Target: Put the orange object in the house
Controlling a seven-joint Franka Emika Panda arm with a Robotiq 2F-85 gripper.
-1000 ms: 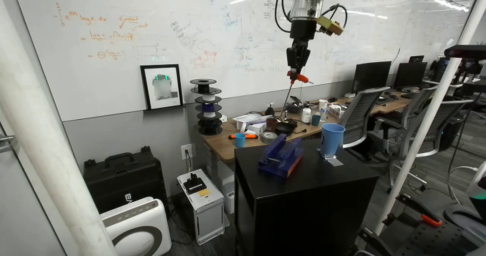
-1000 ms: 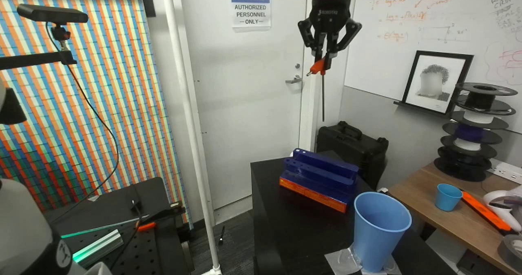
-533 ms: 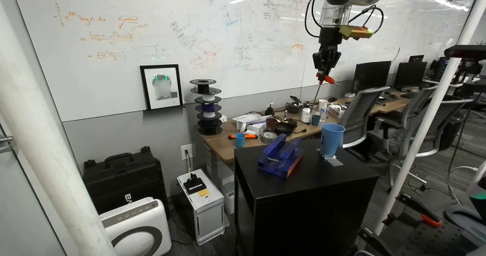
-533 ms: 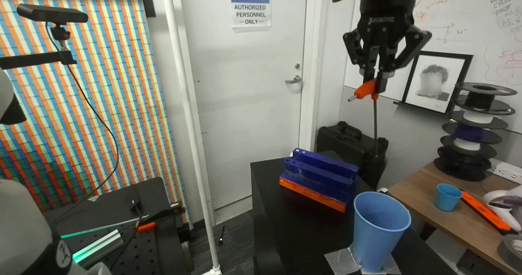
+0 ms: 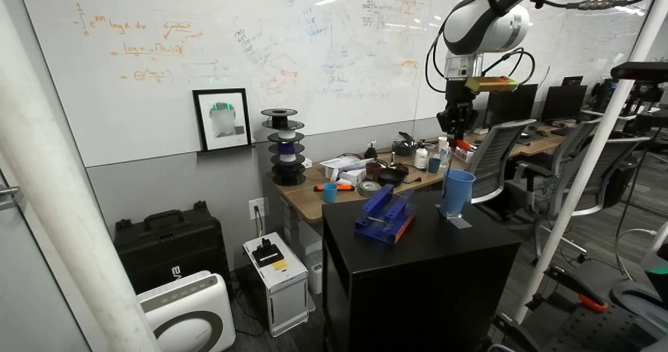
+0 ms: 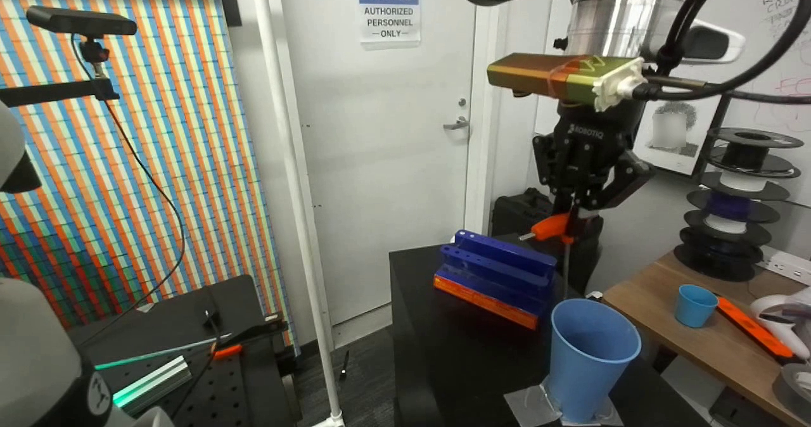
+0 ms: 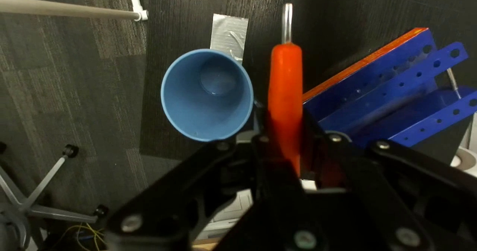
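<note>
The orange object is an orange-red handle [image 6: 550,227] with a short metal tip and a long thin shaft [image 6: 566,272]. My gripper [image 6: 570,224] is shut on the handle, which also shows in the wrist view [image 7: 286,79]. The shaft hangs down, and its lower end goes behind the blue cup's [image 6: 586,382] rim. In an exterior view the gripper [image 5: 455,138] is just above the cup [image 5: 459,192]. The wrist view shows the cup [image 7: 186,109] open and empty, left of the handle. No thing shaped like a house shows.
A dark blue rack [image 6: 500,268] with an orange edge stands beside the cup on the black cabinet [image 5: 417,253]. Tape [image 7: 228,35] lies at the cup's base. A desk [image 5: 308,206] with a small blue cup [image 5: 329,192] and clutter stands behind.
My gripper has moved sideways from above the rack towards the blue cup, then come down. The orange object has stayed in its grip. Cup and rack have not moved.
</note>
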